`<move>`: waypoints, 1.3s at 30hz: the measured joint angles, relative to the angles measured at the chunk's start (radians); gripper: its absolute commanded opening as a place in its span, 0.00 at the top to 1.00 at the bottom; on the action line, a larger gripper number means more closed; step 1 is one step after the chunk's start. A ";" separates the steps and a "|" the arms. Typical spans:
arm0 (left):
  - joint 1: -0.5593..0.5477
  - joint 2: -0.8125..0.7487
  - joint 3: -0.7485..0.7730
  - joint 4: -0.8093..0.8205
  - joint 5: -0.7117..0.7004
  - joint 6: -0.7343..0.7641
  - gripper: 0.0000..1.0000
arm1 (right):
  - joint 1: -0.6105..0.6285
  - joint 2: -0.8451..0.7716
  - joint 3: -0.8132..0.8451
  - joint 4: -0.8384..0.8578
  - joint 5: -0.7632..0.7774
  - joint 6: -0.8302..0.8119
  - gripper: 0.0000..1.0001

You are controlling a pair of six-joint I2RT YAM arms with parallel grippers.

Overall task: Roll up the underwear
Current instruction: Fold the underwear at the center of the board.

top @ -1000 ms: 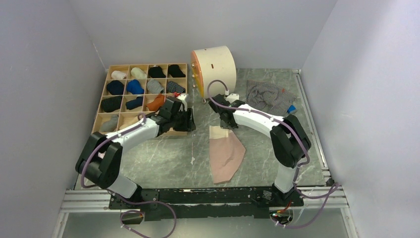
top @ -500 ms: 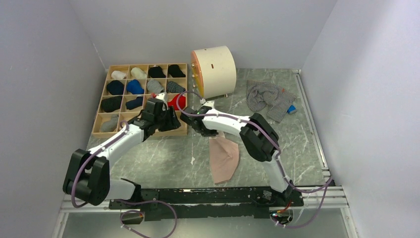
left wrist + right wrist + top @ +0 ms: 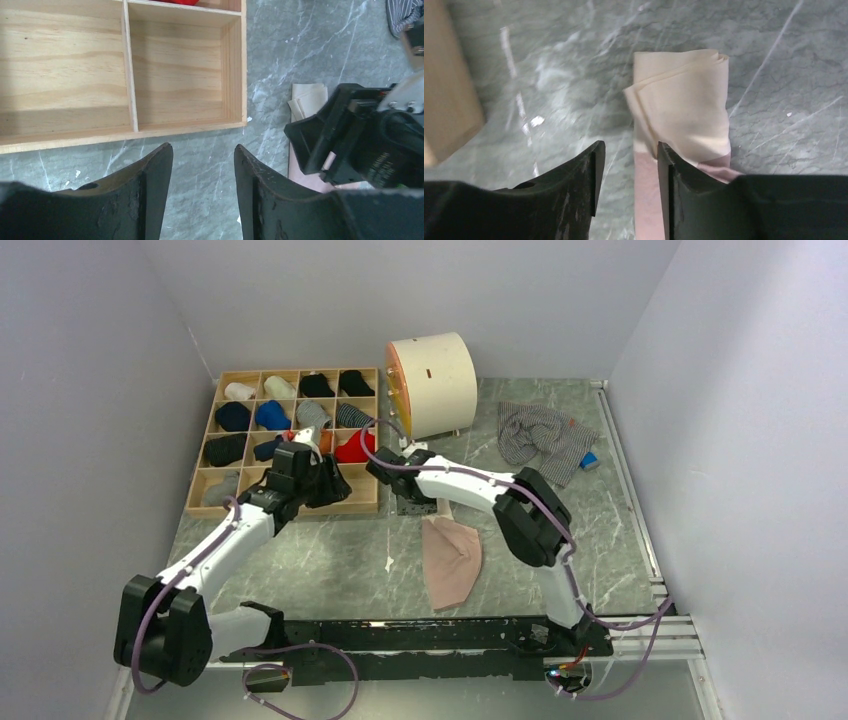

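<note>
Pale pink-beige cloth underwear [image 3: 450, 558] lies mid-table, its far end folded over.
Likely soft, light and limp; best pinched at that folded edge. Right gripper [image 3: 627, 150] sits over it, jaws apart, empty; left gripper [image 3: 202, 152], jaws apart too, is beside the wooden compartment tray [image 3: 243, 65].

left tool [image 3: 202, 150] parted and empty, right tool [image 3: 629, 147] parted, both arms extended
</note>
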 measured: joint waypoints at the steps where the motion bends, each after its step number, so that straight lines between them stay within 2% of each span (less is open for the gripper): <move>1: 0.001 -0.007 -0.001 -0.004 0.000 0.000 0.46 | -0.003 -0.025 -0.013 0.016 -0.023 -0.012 0.46; 10: 0.003 -0.054 -0.001 -0.024 0.018 0.001 0.45 | -0.082 -0.412 -0.297 0.218 -0.193 -0.110 0.33; 15: 0.004 -0.060 -0.002 -0.020 0.101 0.016 0.44 | -0.272 -0.633 -0.579 0.338 -0.325 -0.171 0.26; 18: 0.004 -0.071 -0.021 -0.002 0.163 0.035 0.43 | -0.372 -0.688 -0.724 0.407 -0.430 -0.216 0.24; 22: 0.004 -0.087 -0.049 0.006 0.226 0.053 0.44 | -0.418 -0.689 -0.829 0.476 -0.581 -0.271 0.24; 29: 0.004 -0.087 -0.051 0.011 0.282 0.072 0.44 | -0.470 -0.637 -0.838 0.575 -0.719 -0.372 0.36; 35: 0.004 -0.081 -0.051 0.013 0.292 0.086 0.45 | -0.486 -0.626 -0.848 0.595 -0.794 -0.427 0.55; 39: 0.004 -0.076 -0.051 0.012 0.294 0.092 0.44 | -0.486 -0.636 -0.862 0.591 -0.820 -0.444 0.57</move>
